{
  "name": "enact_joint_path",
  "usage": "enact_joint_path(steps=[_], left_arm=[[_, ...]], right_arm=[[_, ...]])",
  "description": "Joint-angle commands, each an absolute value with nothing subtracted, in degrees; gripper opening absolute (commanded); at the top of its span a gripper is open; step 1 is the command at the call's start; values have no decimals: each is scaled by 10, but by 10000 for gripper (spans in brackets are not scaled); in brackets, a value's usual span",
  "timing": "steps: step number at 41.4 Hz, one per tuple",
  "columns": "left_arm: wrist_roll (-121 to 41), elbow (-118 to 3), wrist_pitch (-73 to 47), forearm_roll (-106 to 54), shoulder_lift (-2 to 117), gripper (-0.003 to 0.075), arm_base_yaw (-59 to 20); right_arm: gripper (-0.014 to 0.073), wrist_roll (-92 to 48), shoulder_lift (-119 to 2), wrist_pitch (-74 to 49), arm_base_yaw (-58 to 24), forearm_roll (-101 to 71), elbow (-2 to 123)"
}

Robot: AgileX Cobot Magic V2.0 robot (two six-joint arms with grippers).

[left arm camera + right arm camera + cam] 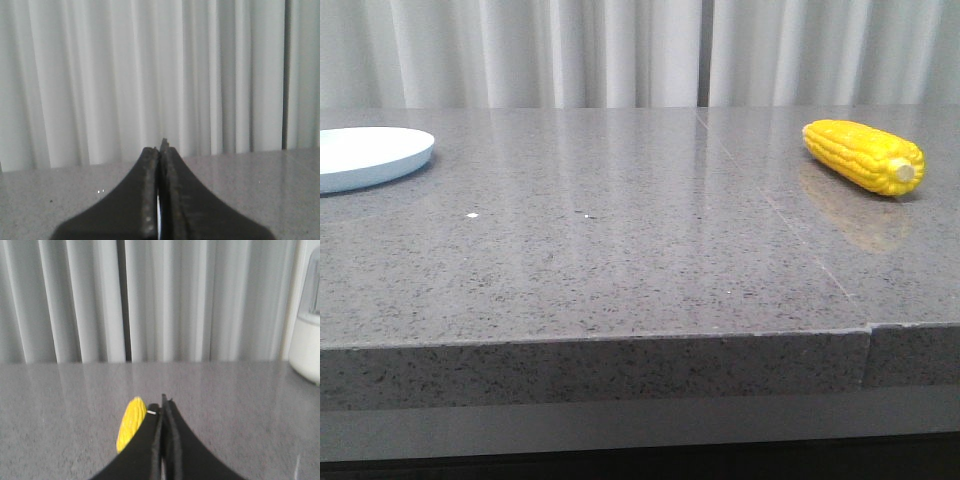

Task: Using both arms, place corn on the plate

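Observation:
The yellow corn (pixel 865 156) lies on the grey table at the far right, its cream stub end toward the front. The pale blue-white plate (pixel 365 155) sits at the far left, cut off by the frame edge. Neither arm shows in the front view. My left gripper (pixel 161 147) is shut and empty, looking across bare table toward the curtain. My right gripper (pixel 163 402) is shut and empty; the corn (pixel 130 424) lies on the table beyond it, partly hidden by one finger.
The grey stone table (pixel 620 250) has a seam running toward the front right and a front edge close to the camera. White curtains hang behind. A white container (pixel 306 340) stands at the table's edge in the right wrist view.

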State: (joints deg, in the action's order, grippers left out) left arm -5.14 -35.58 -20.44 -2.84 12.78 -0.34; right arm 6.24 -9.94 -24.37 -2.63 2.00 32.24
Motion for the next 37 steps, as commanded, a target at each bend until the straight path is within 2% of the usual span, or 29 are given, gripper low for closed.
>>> enact_joint_path(steps=[1, 14, 26, 28, 31, 35, 37], left_arm=[[-47, -408, -226, -29, 184, -20, -5], [-47, -417, -278, -32, 294, -20, -5], [-47, -417, -296, -39, 334, -15, -5], [-47, -417, -297, -39, 336, 9, -5], [-47, -417, -298, -39, 341, 118, -5], [-47, -417, -298, -39, 344, 329, -5], [-47, -417, -298, -39, 344, 423, -5]], right_arm=[[-119, 58, -159, -267, -25, 28, 377], [-119, 58, -274, -354, -25, 28, 397], [-97, 58, -295, -364, -25, 28, 397], [-31, 58, -295, -366, -25, 28, 397], [109, 58, -295, -366, -25, 28, 397], [348, 58, -295, -367, -25, 28, 397], [433, 58, -295, -367, -25, 28, 397]])
